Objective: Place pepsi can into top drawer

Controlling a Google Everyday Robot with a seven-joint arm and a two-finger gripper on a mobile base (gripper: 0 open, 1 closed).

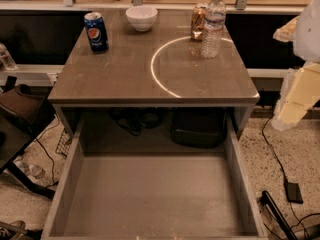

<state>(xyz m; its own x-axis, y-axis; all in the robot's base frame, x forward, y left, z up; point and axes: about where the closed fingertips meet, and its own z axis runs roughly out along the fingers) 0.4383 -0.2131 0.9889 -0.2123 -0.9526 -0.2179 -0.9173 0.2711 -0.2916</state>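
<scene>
The pepsi can [96,31] stands upright at the surface's [125,76] far left corner, the hand [295,98] hangs off right, open, so I'd reach across clear of the bottle [213,26], grip mid-can, then lower into the open top drawer [66,184].

Pepsi logo on pepsi can [96,32], nothing else legible, hand [296,96] seemingly at right edge

Free room over top drawer [150,194] — tool [293,101] at far right
</scene>
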